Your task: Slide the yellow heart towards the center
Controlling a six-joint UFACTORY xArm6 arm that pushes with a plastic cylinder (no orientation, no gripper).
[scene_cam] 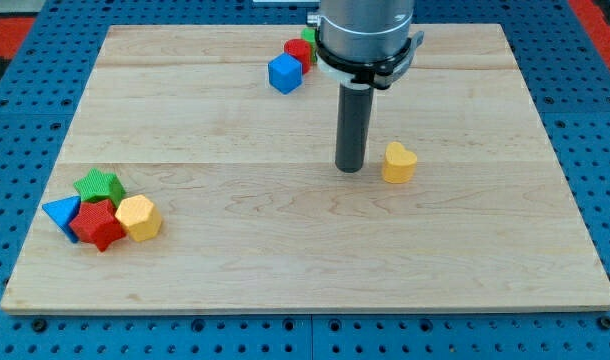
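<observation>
The yellow heart [398, 162] lies on the wooden board [305, 250], a little right of the board's middle. My tip [349, 167] rests on the board just to the heart's left, with a small gap between them. The rod stands upright under the arm's grey housing [365, 35] at the view's top.
A blue cube [284, 74], a red block [299, 52] and a green block [309, 36] sit together at the view's top, left of the arm. At the lower left a green star [98, 185], a blue triangle [62, 212], a red star [99, 223] and a yellow hexagon [138, 217] are clustered.
</observation>
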